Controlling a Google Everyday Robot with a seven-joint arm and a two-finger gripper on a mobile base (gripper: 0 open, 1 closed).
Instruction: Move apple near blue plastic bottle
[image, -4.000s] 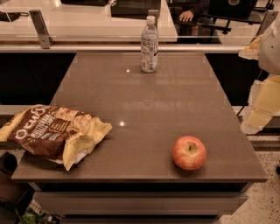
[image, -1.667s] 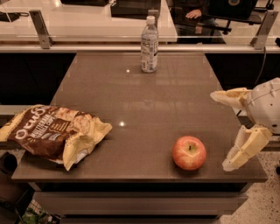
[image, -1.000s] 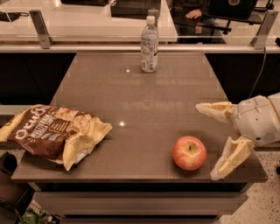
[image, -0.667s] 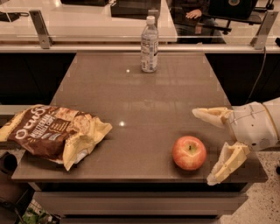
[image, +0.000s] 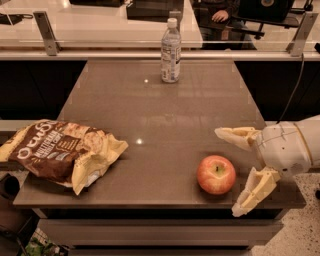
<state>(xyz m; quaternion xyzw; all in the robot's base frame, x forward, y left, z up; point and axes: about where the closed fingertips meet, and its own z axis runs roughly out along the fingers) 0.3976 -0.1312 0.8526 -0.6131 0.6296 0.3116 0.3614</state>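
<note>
The apple (image: 216, 174), red with yellowish patches and a stem dimple, sits near the front right of the brown table (image: 165, 105). The blue plastic bottle (image: 171, 51), clear with a white cap and pale label, stands upright at the table's far edge, far from the apple. My gripper (image: 229, 170) comes in from the right, just right of the apple. It is open, with one cream finger (image: 236, 135) behind the apple's right side and the other finger (image: 252, 192) in front of it. Neither finger touches the apple.
A crumpled brown and yellow chip bag (image: 60, 152) lies at the table's front left, overhanging the edge. A glass barrier with metal posts (image: 45, 32) runs behind the table. A white counter and a seated person (image: 220, 12) lie beyond it.
My gripper has moved left from the table's right side toward the apple, its open fingers now flanking the apple's right side. The apple, bottle and chip bag have not moved.
</note>
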